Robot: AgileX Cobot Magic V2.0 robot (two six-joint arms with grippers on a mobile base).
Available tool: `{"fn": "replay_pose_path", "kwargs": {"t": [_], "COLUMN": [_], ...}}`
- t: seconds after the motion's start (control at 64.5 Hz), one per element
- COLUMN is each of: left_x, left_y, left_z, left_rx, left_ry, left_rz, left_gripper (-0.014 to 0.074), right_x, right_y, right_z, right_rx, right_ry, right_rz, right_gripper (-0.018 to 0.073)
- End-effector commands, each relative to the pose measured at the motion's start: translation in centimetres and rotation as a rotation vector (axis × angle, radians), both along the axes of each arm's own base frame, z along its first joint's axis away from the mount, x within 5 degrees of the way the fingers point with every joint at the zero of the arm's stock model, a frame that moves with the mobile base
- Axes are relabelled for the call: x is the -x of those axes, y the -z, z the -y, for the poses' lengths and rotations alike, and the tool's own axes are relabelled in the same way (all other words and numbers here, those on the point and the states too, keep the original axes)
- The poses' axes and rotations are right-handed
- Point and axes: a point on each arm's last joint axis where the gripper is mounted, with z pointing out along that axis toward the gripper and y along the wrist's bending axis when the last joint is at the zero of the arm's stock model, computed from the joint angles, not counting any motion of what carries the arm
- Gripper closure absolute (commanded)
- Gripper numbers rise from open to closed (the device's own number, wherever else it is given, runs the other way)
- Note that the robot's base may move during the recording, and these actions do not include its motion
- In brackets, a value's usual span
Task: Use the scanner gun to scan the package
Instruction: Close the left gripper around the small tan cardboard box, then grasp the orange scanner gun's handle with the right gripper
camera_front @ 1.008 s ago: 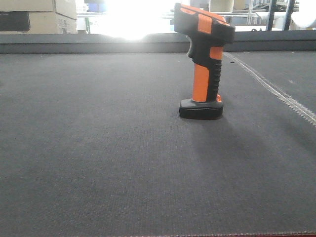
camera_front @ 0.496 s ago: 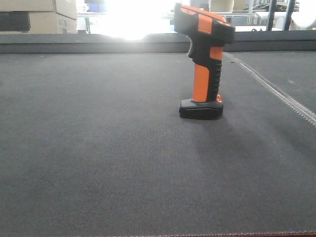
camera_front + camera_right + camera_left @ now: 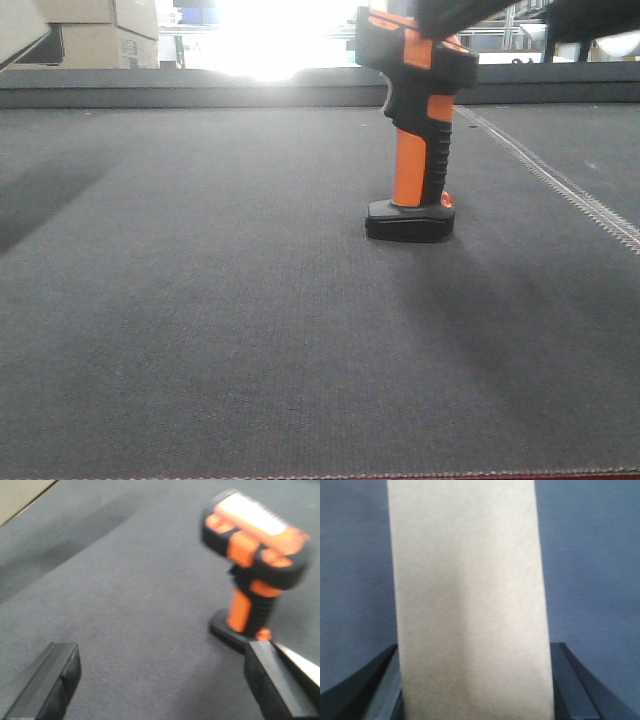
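Observation:
An orange and black scanner gun [image 3: 415,125] stands upright on its base on the dark mat; it also shows in the right wrist view [image 3: 252,560]. My right gripper [image 3: 162,672] is open and empty, above the mat, with the scanner just ahead of its right finger. A dark part of the right arm [image 3: 500,15] shows over the scanner's head. My left gripper [image 3: 472,680] is shut on a plain beige package [image 3: 467,595], held above the mat. A corner of the package shows at the top left of the front view [image 3: 18,30] and of the right wrist view [image 3: 20,495].
The dark mat [image 3: 220,300] covers the table, with a raised ledge [image 3: 180,88] along its far edge. A pale seam strip [image 3: 560,180] runs diagonally at the right. Cardboard boxes [image 3: 100,35] stand beyond the ledge at the back left.
The package corner has come into the front view at the top left, casting a shadow on the mat. The right arm has appeared above the scanner. The scanner has not moved.

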Motion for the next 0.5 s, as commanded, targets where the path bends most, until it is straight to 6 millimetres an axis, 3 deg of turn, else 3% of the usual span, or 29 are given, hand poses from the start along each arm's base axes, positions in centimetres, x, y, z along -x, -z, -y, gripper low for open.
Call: {"fn": "replay_pose_path", "kwargs": {"t": [0.0, 0.186, 0.48], "left_x": [0.5, 0.5, 0.5], "left_y": [-0.9, -1.0, -1.0], "left_z": [1.6, 3.3, 3.6], "left_rx": [0.019, 0.025, 0.052], "left_ry": [0.037, 0.086, 0.080], "left_rz": [0.020, 0.007, 0.006], "left_gripper": [0.0708, 0.0708, 0.0708], "right_x": [-1.4, -3.8, -5.7], "right_y": [0.5, 2.8, 3.6], "right_z": [-0.9, -1.6, -1.1], "right_rx": [-0.041, -0.143, -0.178], "right_ry": [0.028, 0.157, 0.257], "right_rz": [0.016, -0.076, -0.023], "right_gripper": [-0.0010, 0.0059, 0.0095]}}
